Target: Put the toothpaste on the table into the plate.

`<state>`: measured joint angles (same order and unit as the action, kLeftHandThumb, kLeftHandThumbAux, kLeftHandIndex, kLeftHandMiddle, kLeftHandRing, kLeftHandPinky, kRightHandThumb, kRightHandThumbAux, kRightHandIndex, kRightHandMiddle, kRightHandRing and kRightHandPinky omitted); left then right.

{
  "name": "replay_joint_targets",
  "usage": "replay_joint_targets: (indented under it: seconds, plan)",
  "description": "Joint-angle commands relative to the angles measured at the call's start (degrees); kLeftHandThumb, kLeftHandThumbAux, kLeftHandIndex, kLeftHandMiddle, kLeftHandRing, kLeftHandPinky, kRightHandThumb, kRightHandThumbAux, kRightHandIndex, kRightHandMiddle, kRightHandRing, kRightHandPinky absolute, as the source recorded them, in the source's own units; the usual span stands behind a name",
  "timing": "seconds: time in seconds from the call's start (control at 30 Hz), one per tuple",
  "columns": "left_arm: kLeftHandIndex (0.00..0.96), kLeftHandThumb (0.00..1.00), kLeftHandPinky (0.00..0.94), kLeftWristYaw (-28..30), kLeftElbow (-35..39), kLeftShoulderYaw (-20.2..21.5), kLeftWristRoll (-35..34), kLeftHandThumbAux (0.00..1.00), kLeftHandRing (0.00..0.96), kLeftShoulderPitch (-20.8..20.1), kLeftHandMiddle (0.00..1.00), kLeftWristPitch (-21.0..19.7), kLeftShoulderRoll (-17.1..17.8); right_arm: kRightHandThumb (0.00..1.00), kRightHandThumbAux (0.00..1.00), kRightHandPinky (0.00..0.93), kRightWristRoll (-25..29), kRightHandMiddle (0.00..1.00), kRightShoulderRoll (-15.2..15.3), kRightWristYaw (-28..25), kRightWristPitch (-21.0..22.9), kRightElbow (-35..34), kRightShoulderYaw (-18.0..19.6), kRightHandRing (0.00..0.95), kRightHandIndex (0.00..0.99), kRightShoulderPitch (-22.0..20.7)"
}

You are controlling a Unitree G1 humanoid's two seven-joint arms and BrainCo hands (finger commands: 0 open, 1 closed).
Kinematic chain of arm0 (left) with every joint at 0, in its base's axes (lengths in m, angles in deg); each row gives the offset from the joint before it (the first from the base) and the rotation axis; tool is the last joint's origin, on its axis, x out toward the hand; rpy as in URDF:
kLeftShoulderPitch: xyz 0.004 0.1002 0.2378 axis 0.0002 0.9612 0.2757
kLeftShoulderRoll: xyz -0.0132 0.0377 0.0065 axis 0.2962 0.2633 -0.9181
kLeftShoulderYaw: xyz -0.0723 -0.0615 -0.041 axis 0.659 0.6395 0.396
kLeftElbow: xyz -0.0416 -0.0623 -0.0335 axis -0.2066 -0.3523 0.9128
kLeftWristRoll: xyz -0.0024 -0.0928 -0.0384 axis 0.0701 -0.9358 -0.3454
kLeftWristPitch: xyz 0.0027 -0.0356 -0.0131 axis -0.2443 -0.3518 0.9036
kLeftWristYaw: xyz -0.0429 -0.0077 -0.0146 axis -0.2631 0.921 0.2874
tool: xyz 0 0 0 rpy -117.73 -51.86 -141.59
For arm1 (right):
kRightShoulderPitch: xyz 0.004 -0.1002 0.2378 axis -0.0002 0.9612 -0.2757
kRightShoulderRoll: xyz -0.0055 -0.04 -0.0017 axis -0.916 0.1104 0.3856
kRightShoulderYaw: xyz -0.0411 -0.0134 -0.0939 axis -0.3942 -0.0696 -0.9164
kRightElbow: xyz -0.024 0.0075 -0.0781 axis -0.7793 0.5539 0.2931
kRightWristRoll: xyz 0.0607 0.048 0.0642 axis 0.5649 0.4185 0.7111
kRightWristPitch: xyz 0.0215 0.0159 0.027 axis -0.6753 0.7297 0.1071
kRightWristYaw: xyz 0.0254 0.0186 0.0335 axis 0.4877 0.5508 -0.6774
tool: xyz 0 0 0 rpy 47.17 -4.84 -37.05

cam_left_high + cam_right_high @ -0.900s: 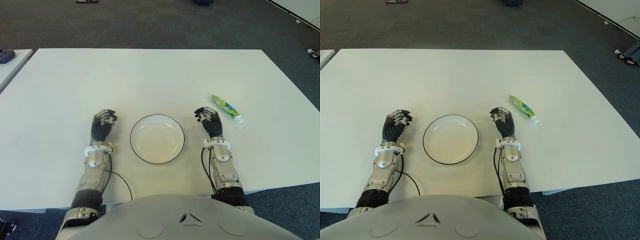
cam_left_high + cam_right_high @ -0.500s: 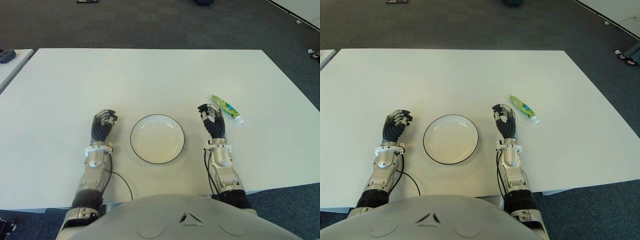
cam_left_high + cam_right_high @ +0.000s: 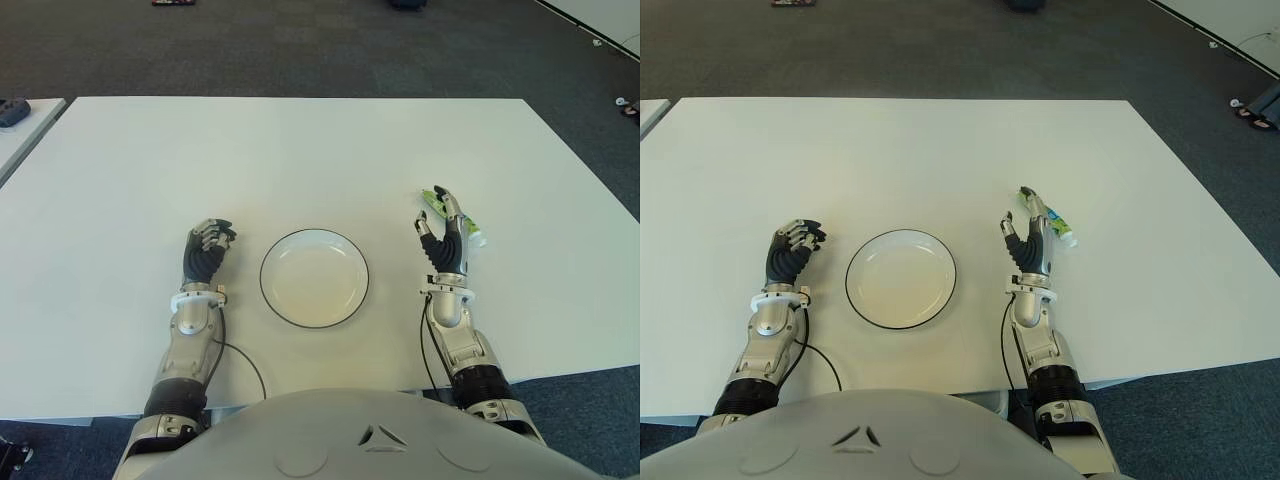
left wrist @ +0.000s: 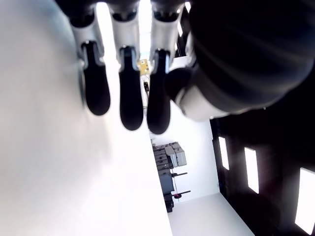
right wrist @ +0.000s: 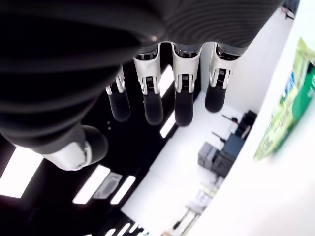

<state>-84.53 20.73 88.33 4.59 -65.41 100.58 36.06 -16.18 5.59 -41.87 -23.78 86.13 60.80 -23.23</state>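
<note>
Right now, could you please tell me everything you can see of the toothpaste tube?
The toothpaste tube is a green soft tube with printed markings and a white cap at the end nearer the robot. It lies flat on the white table, slanted, to the right of the plate and apart from it. The right robot hand, fingers spread open, shows in front of the tube and covers part of it; whether they touch cannot be told.

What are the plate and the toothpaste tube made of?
The plate looks like glazed ceramic or enamel: glossy white with a thin dark rim. The toothpaste tube seems soft plastic, with shiny green printing and a white cap. Both are guesses from looks alone.
</note>
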Motion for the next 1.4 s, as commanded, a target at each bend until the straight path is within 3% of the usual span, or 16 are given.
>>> replay_joint_targets:
  seconds: [0.03,0.23,0.47,0.8,1.0,1.2,1.4]
  plan:
    - [0.427,0.706,0.489,-0.29,-0.49,-0.34,0.43,0.719,0.508,-0.51,0.517,-0.22,-0.18,0.595,0.431,0.083,-0.92,0.076,1.54,0.66,2.40,-0.41,0.48,0.066,0.035,-1.93]
    - [0.427,0.707,0.487,0.48,0.52,-0.71,0.25,0.719,0.507,0.01,0.517,-0.99,-0.24,0.621,0.409,0.060,-0.55,0.062,3.71,-1.48,4.93,0.71,0.38,0.040,0.042,-3.72]
    - [0.426,0.706,0.486,1.29,1.44,-0.99,-0.46,0.720,0.504,0.36,0.516,-2.14,-0.43,0.582,0.396,0.028,-0.84,0.010,6.27,-6.75,11.61,0.06,-0.01,0.003,0.009,-6.34]
    - [0.426,0.705,0.479,2.04,1.82,-1.05,-1.00,0.721,0.493,0.72,0.505,-1.81,-0.41,0.529,0.320,0.000,-6.34,0.000,8.81,-20.78,33.13,-6.99,-3.57,0.000,0.000,-10.08]
    - [0.426,0.705,0.481,1.86,2.30,-1.14,-0.66,0.722,0.488,1.04,0.496,-1.94,-0.39,0.519,0.247,0.000,-8.07,0.000,10.51,-27.88,41.86,-7.47,-5.30,0.000,0.000,-13.75]
    - [0.426,0.705,0.481,1.71,2.84,-1.27,-0.47,0.722,0.490,1.33,0.494,-2.18,-0.44,0.508,0.210,0.000,-7.89,0.000,12.02,-30.71,45.03,-3.50,-6.48,0.000,0.000,-17.85]
    - [0.426,0.704,0.479,1.48,2.93,-1.39,-0.58,0.721,0.491,1.47,0.492,-2.19,-0.53,0.490,0.195,0.000,-6.39,0.000,13.17,-31.42,43.70,1.64,-6.99,0.000,0.000,-20.73]
